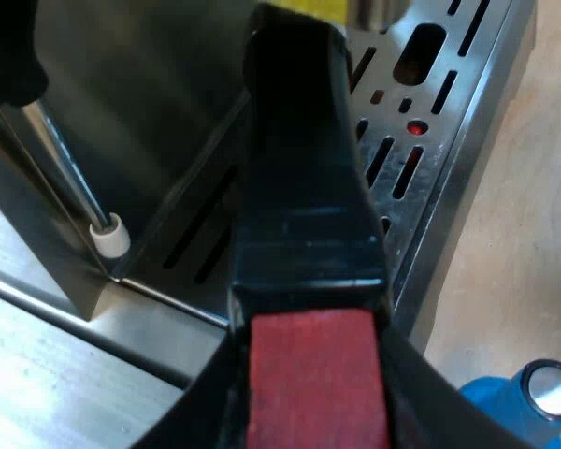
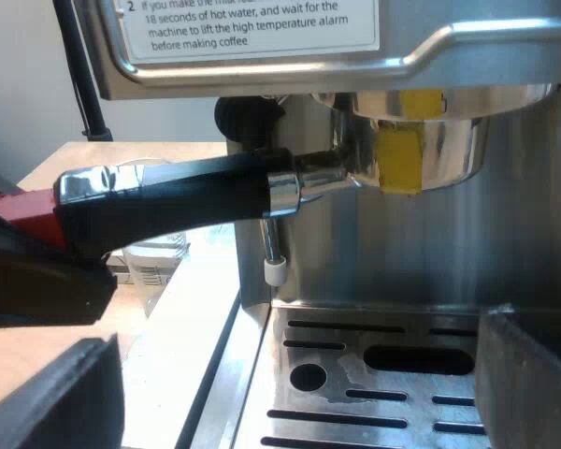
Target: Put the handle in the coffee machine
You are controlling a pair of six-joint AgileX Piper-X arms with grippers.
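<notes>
My left gripper [image 1: 313,398] is closed on the red end of the handle [image 2: 178,192], its metal head up against the machine [image 2: 449,253] ahead of my fingers. My right gripper [image 2: 290,393] gapes wide, holding nothing, the tray [image 2: 346,360] between its fingers. A blue tamper [image 1: 528,402] stands just beside my left fingers.

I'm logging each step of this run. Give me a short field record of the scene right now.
holder: head up at the espresso machine front, handle sticking out sideways; locked or not, cannot tell
left gripper: shut on the holder's red end
right gripper: open, empty, at the drip tray
tamper: blue, on the table beside the drip tray
measuring glass: on the table, beyond the handle
</notes>
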